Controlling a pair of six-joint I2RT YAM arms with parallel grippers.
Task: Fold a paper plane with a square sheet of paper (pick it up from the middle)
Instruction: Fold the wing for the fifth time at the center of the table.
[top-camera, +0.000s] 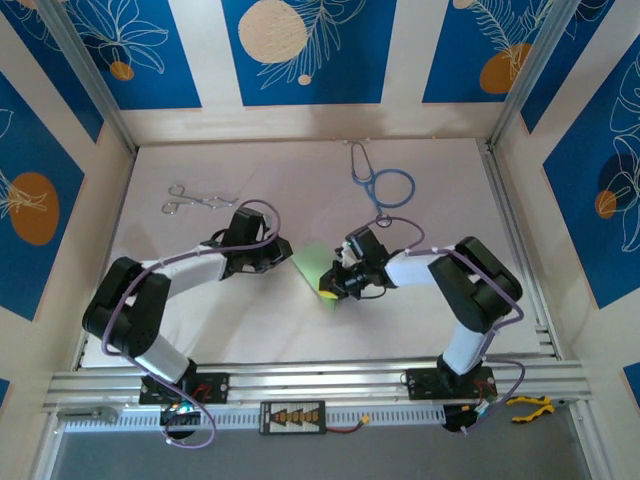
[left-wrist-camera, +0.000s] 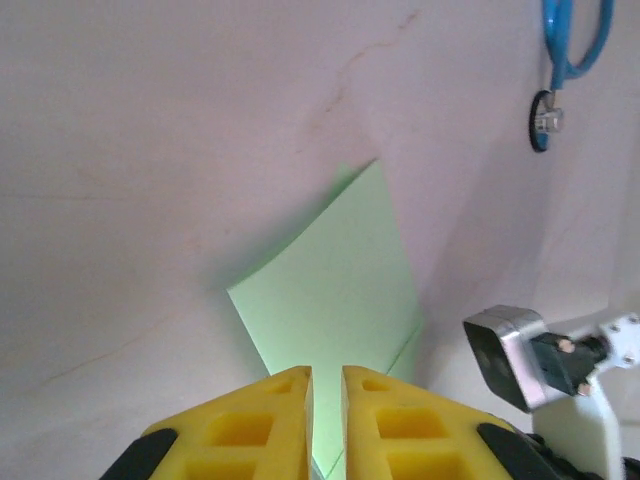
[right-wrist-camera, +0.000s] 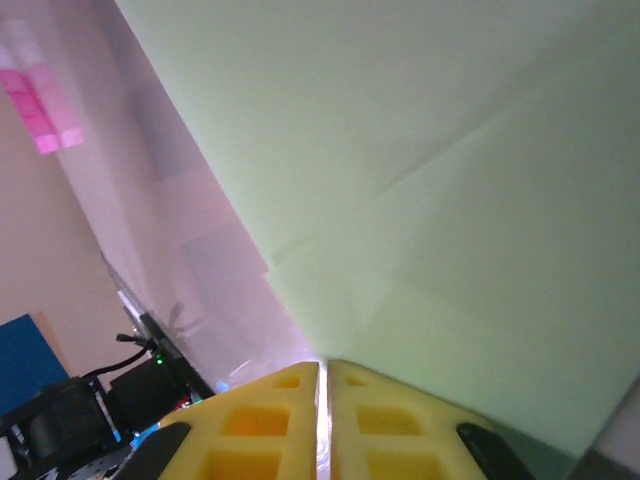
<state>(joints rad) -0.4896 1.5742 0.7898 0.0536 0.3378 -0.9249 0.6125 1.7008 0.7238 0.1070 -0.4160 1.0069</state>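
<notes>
Left wrist: paper sheet (left-wrist-camera: 335, 290) sits beyond end effector (left-wrist-camera: 326, 388) fingertips.

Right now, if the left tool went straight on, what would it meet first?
Most likely the pale green paper sheet: it lies directly ahead of the left tool, beyond its fingertips.
</notes>
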